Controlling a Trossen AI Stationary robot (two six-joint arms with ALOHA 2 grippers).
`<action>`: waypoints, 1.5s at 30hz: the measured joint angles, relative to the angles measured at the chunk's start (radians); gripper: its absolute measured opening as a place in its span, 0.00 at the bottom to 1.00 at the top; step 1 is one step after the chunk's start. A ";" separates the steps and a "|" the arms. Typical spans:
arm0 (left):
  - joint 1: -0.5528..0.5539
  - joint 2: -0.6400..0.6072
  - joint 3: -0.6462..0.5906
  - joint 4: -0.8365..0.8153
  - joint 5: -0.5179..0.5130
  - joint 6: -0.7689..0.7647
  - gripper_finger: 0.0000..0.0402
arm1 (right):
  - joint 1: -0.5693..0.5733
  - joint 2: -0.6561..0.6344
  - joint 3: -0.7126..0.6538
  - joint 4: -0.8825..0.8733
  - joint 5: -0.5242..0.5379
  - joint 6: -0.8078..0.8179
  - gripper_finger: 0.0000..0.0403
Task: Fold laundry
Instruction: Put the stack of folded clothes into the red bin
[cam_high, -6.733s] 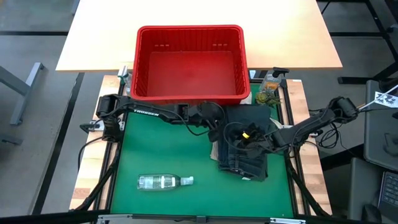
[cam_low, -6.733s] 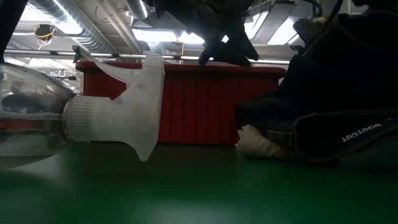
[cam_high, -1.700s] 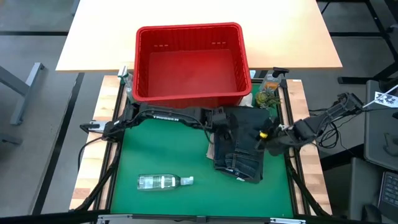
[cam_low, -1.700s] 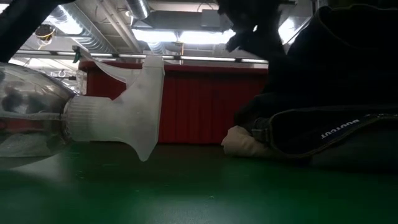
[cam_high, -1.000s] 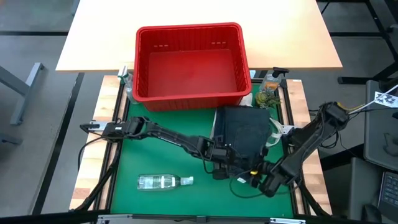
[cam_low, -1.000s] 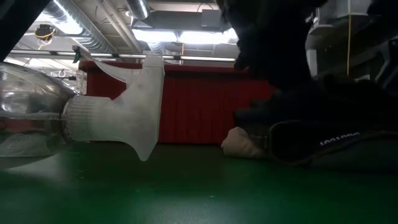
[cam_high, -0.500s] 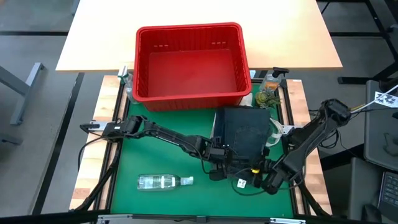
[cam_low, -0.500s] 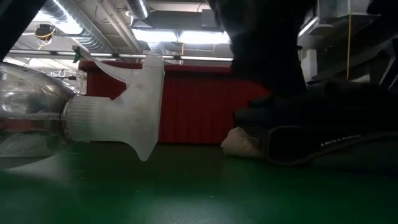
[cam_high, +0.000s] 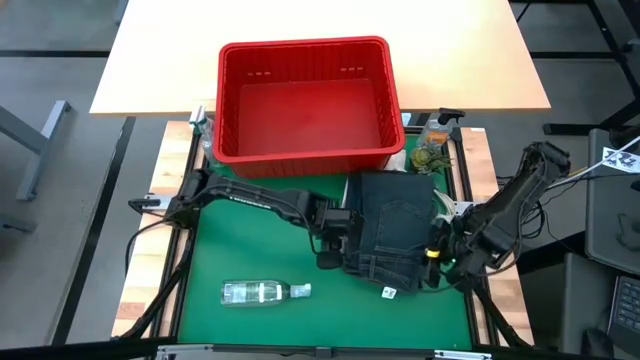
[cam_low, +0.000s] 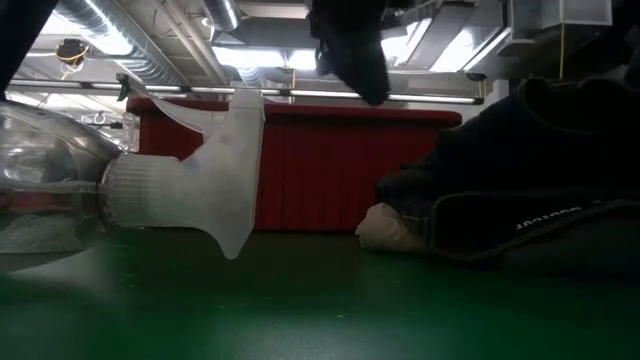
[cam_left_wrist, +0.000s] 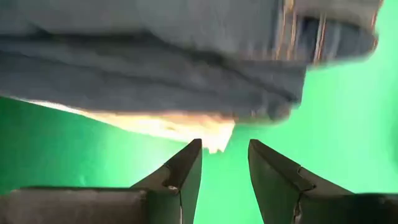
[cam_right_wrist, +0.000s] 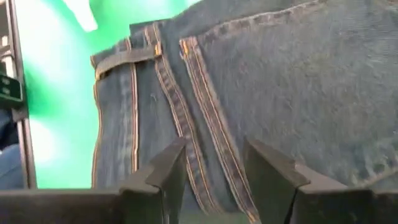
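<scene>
With the folded denim jeans (cam_high: 392, 228) lying right of centre on the green mat (cam_high: 250, 250), left gripper (cam_high: 330, 240) and right gripper (cam_high: 440, 250) flank them, jaws parted and empty; a careless regrasp may drag the fold loose

Bright ceiling lights (cam_low: 270, 55) shine from above in the low view. The bottle (cam_low: 120, 185) close up looks big and fuzzy. The green mat (cam_left_wrist: 348, 112) glares bright. The jeans (cam_left_wrist: 155, 56) look blurry.
</scene>
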 joint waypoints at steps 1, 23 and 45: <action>0.006 0.000 -0.009 -0.012 0.026 0.017 0.31 | 0.015 -0.001 0.000 -0.013 0.003 0.010 0.39; 0.084 -0.429 -0.919 0.833 0.223 -0.271 0.31 | 0.311 -0.109 0.002 -0.459 0.051 0.760 0.39; 0.090 -0.416 -0.963 1.000 -0.012 -0.358 0.31 | 0.210 -0.088 0.002 -0.418 -0.092 0.794 0.60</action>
